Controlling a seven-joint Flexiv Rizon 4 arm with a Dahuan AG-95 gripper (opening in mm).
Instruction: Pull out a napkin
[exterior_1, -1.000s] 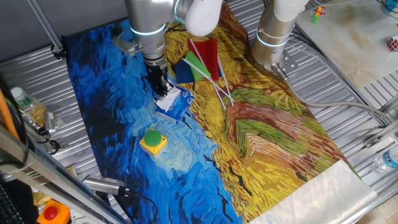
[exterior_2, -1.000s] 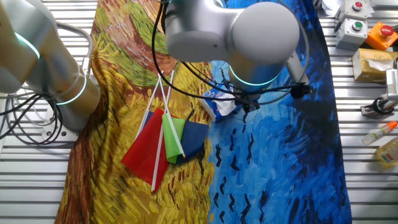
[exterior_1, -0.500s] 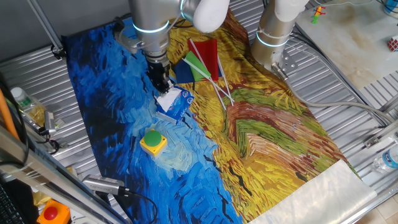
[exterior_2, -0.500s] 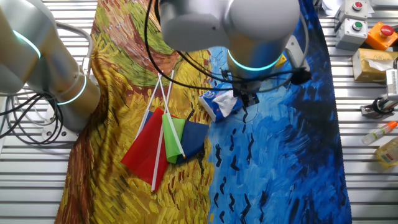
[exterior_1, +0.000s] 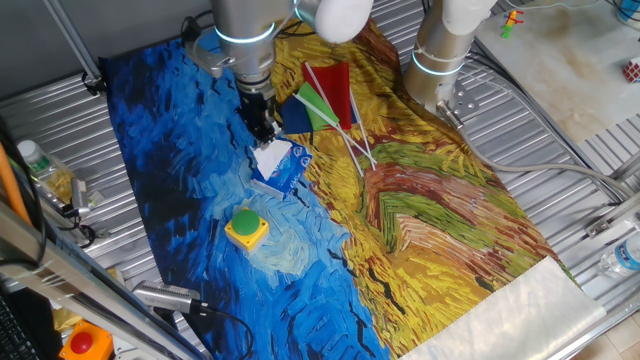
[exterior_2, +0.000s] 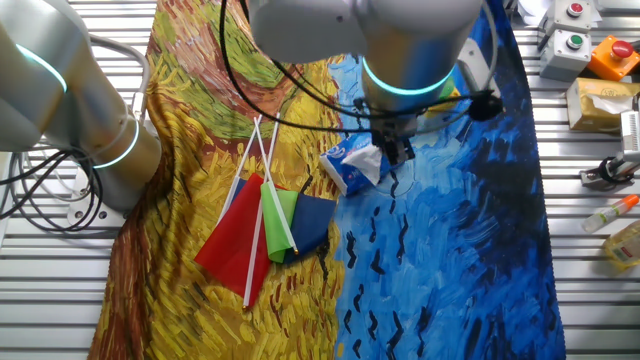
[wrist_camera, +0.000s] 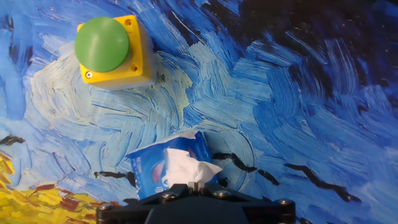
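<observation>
We see a table covered by a painted cloth (exterior_1: 430, 230) in swirling blue and yellow brushstrokes, resting on a ribbed metal tabletop (exterior_1: 560, 130). A silver robot arm reaches down over the blue half of the cloth, and its black two-finger gripper (exterior_1: 264, 130) (exterior_2: 397, 152) hangs just above a small blue tissue packet with white print (exterior_1: 283, 170) (exterior_2: 346, 172) (wrist_camera: 163, 171).

A thin, creased white paper napkin (exterior_1: 270, 157) (exterior_2: 366, 162) (wrist_camera: 186, 167) rises out of the packet's opening. Its upper tip is below the gripper's fingertips, which are drawn close together and do not hold the tissue. In the hand view the napkin's top edge disappears behind the dark gripper body at the bottom of the frame, and the fingertips themselves show there. The lower part of the napkin sits inside the packet, and the packet lies on the cloth.

Near the packet, on a pale swirl of the cloth, sits a yellow box with a round green push button (exterior_1: 245, 226) (wrist_camera: 109, 50) on top. On the other side of the packet lie small red, green and dark blue flags on white sticks (exterior_1: 325, 100) (exterior_2: 265, 225), overlapping one another. A second silver robot arm base (exterior_1: 445, 55) (exterior_2: 75, 120) stands at the cloth's yellow edge.
</observation>
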